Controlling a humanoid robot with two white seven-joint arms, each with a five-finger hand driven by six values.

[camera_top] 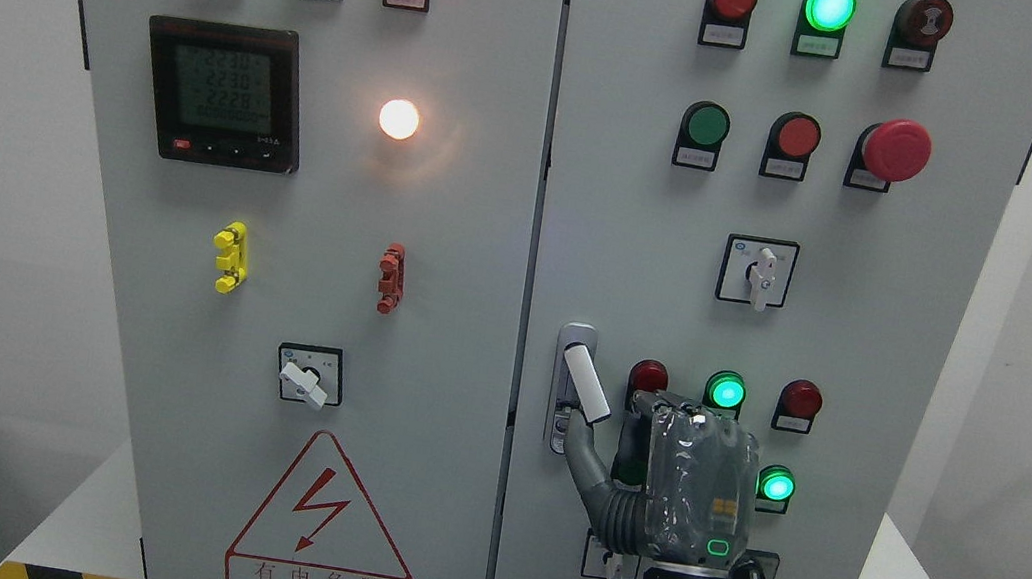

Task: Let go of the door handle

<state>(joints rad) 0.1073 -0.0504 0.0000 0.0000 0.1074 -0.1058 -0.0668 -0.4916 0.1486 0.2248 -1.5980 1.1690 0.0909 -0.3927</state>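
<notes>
The robot's right hand (695,486) rises at the cabinet's lower right, one finger (586,461) reaching up to the tilted door handle (586,383) beside the centre seam; it does not grip it. Behind, the right door (881,280) carries lamps and switches.

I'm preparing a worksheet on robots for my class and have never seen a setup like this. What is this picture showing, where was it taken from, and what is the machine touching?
The one picture comes from a camera on a humanoid robot's head, facing a grey electrical cabinet with two doors, indicator lamps, switches and a meter. The right hand, wrapped in clear plastic, reaches up from below. One grey finger touches the bottom of the white door handle, which tilts out of its metal plate. The hand isn't wrapped around it. The left hand is out of view.
</notes>
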